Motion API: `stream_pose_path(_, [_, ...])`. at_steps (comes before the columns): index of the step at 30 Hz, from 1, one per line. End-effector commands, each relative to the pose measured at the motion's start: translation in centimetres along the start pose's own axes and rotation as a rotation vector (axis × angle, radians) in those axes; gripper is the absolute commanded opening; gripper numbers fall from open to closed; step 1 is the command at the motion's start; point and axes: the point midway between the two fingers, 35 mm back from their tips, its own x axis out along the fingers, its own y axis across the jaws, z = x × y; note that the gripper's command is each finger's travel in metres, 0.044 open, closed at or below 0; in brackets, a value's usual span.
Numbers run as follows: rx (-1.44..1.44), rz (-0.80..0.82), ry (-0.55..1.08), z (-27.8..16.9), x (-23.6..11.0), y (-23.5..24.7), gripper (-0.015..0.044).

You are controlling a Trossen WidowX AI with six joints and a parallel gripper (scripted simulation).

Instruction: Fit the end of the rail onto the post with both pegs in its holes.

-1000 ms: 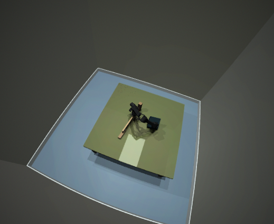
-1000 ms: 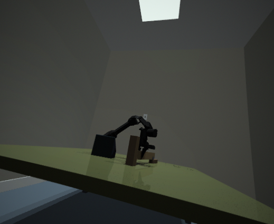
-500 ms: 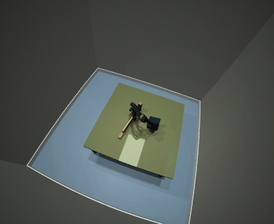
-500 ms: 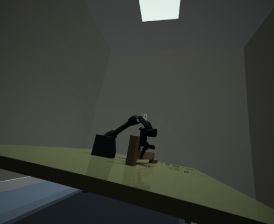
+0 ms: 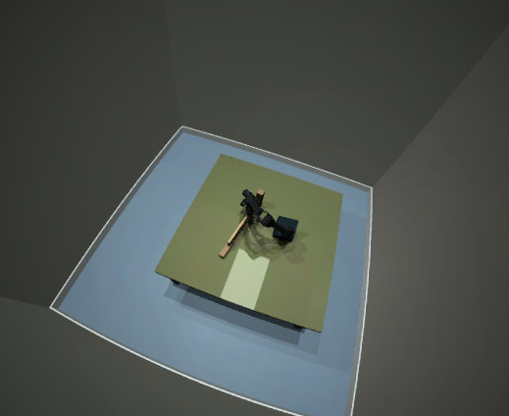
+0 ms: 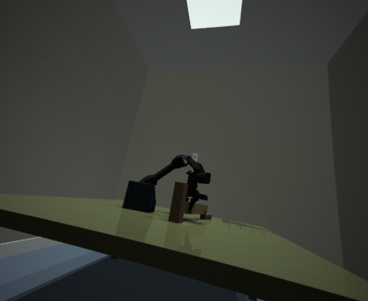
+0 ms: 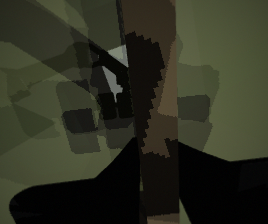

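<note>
The jaws are clamping the rail [image 5: 235,234] near its post [image 6: 178,202] end, its long axis running away toward the footboard block [image 6: 206,216].

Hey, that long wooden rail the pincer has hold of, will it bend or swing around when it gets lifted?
The rail looks like a straight solid wooden bar, so it probably stays stiff. The pincer grips it near the post end, far off-centre, so the long free length may lever and pivot in the grip. Its flat faces make rolling unlikely.
</note>
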Motion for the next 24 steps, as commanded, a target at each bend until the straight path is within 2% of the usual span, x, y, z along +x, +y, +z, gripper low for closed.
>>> stream_pose_path(1, [0.001,-0.006,-0.002,-0.38,-0.21,-0.05,0.0000])
stream_pose_path(24, [0.001,-0.006,-0.001,-1.08,-0.06,-0.09,0.0000])
